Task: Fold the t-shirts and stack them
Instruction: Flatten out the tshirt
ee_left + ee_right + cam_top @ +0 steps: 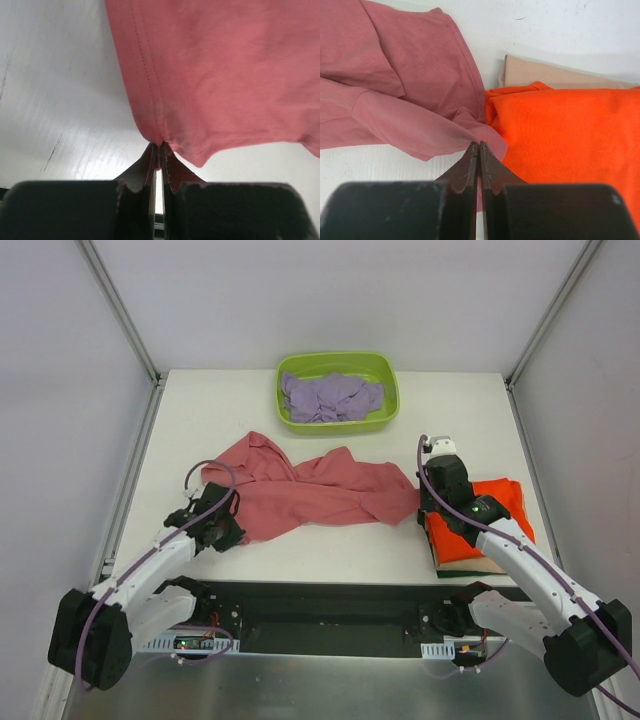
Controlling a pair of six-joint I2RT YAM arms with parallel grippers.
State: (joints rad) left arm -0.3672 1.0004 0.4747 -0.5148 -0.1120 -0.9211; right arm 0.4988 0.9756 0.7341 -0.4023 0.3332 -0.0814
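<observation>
Now the salmon-red t-shirt (310,490) lies crumpled on the table (200,405), long axis left to right, with the left gripper (159,149) clenched on its left hem and the right gripper (479,146) pinching its right end beside the orange t-shirt (492,508).

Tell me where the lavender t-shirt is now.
In the top view the lavender t-shirt lies bunched inside the lime-green tub at the far middle of the table, beyond the salmon-red t-shirt.

White arms (150,565) — black joints, purple cables (421,462), black left gripper (159,147).
</observation>
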